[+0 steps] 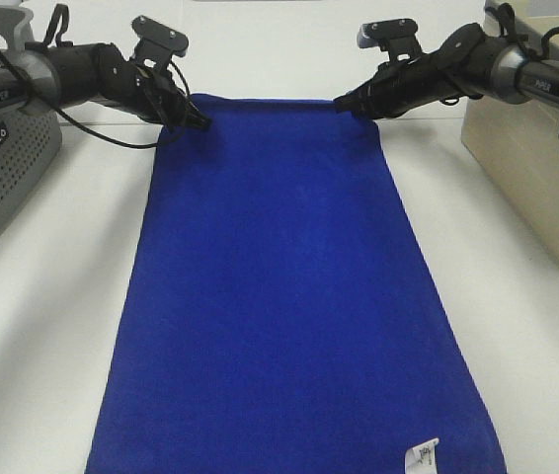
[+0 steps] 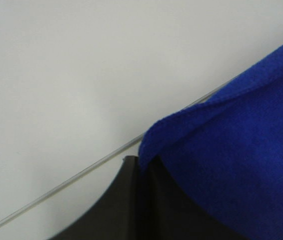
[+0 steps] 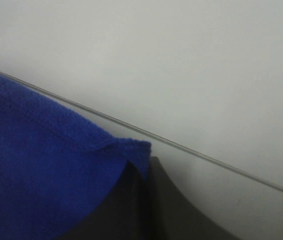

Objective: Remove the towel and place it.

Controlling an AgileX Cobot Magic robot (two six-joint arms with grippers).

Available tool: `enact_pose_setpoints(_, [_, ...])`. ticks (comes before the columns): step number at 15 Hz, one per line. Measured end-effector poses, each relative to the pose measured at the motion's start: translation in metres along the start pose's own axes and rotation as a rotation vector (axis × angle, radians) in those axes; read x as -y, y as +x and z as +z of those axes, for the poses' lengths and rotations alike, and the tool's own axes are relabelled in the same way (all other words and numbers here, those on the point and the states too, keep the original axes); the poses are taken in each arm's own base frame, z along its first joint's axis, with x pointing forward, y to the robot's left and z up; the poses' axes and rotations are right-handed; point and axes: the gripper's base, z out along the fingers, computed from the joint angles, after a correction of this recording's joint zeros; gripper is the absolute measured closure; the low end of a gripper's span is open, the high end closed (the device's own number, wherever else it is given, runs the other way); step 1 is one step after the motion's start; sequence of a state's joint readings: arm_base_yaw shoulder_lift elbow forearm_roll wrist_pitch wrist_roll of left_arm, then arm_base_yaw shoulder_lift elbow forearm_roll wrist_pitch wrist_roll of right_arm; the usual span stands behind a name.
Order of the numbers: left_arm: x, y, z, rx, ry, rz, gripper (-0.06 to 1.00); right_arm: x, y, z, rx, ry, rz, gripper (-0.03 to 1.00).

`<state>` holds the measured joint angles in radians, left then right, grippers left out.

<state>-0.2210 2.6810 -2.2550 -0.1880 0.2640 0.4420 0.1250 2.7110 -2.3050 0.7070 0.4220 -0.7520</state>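
While the blue towel (image 1: pixel 284 296) is spread out with its far edge held up off the white surface (image 1: pixel 52 296), each hand pinches one far corner of it. The left hand (image 1: pixel 199 120) is pressed together on its corner (image 2: pixel 154 137), which folds over the dark fingertips (image 2: pixel 136 200). The right hand (image 1: pixel 344 102) grips the opposite corner (image 3: pixel 131 150) likewise. A white tag (image 1: pixel 422 453) sits at the towel edge farthest from both hands. A grey basket (image 1: pixel 3 168) stands beside the left arm, a beige bin (image 1: pixel 526 168) beside the right.
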Motion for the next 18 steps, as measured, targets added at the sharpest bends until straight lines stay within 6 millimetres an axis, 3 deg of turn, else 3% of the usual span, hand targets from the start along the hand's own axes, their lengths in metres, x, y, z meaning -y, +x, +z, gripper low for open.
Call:
enact_pose_setpoints(6, [-0.0003,0.0037,0.0052,0.034,-0.02,0.002,0.92,0.0008,0.0051,0.0038,-0.01,-0.001,0.004,0.94])
enact_pose_setpoints(8, [-0.0008,0.0028,0.0054,0.048,-0.027,0.003,0.92,0.0005,0.005,0.0038,-0.008,-0.003,0.009,0.84])
enact_pose_setpoints(10, [-0.002,0.0005,0.0052,0.074,-0.04,0.003,0.89,0.0001,0.0047,0.0038,-0.006,-0.007,0.018,0.64])
enact_pose_setpoints(12, [-0.002,0.0004,0.0052,0.075,-0.04,0.004,0.77,-0.0008,0.0056,0.0037,-0.016,-0.018,0.029,0.46])
enact_pose_setpoints(13, [-0.002,0.0004,0.0052,0.075,-0.04,0.004,0.6,-0.0021,0.007,0.0037,-0.031,-0.032,0.052,0.42])
enact_pose_setpoints(16, [-0.0018,0.0009,0.0053,0.07,-0.038,0.003,0.34,-0.0033,0.0112,0.0034,-0.079,-0.043,0.061,0.4])
enact_pose_setpoints(18, [-0.001,0.0025,0.0054,0.052,-0.029,-0.016,0.3,-0.0045,0.0089,-0.0025,-0.119,-0.043,0.036,0.4])
